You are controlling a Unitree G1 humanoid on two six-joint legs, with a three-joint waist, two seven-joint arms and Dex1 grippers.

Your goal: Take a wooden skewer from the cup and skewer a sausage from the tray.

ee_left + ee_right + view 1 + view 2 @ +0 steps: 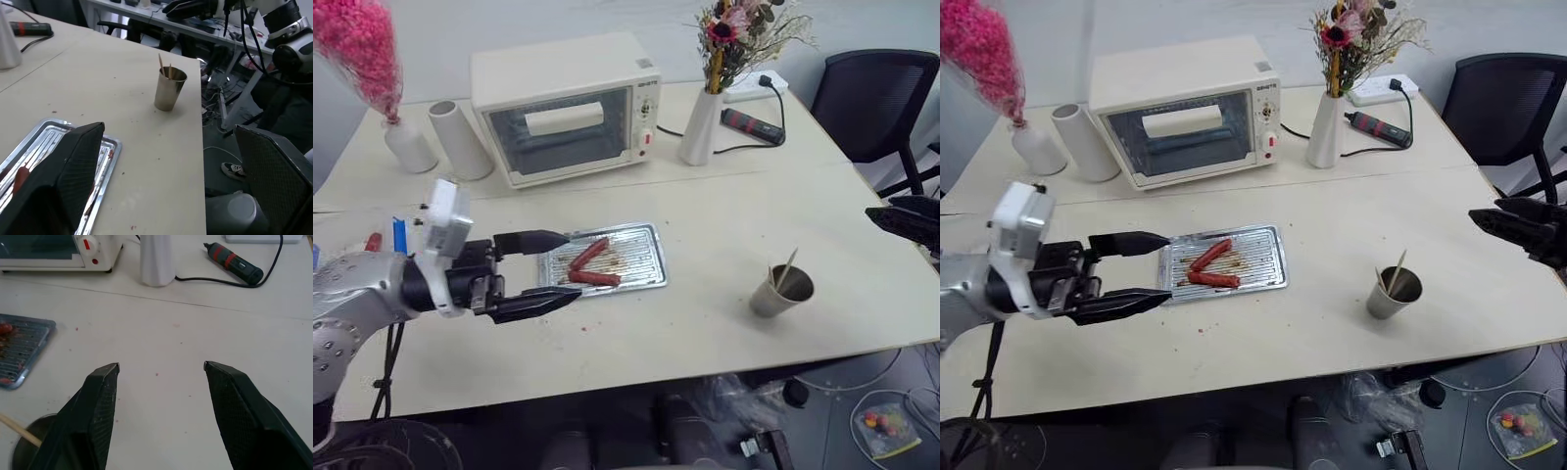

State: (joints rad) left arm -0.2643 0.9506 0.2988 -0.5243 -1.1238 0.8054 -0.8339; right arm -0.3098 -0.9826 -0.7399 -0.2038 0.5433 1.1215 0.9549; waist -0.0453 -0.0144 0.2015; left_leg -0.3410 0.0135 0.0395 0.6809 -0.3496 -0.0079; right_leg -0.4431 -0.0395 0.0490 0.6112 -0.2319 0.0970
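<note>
Black fingers of the left gripper (556, 268) spread wide and empty above the near-left part of the table (734, 220), pointing level toward the robot's right, their tips at the left end of the tray (641, 262). On that small silver tray with its ridged, grease-marked base lie two glossy reddish-brown sausages: one sausage (589, 253) set on a diagonal, the second sausage (595, 278) just in front of it and lying more nearly level, their near ends close together.

Off to the right, well apart from the tray, the grey-tan metal cup (782, 291) stands upright near the table's front edge, with a wooden skewer (786, 270) leaning out of it and at least one more stick beside that. Above the table's right edge the right gripper (160, 366) hangs clear of the cup, its fingers parted with bare tabletop between them and nothing held.

Across the back of the table, a cream toaster oven (566, 106) faces forward with its glass door closed. A white vase of dried flowers (703, 125) stands just to its right, a black-and-red tool (751, 125) on a cable lies beyond that, and a white cylindrical vase (460, 140) and a small vase of pink flowers (409, 145) stand to its left. A black office chair (876, 103) sits past the far right corner.
</note>
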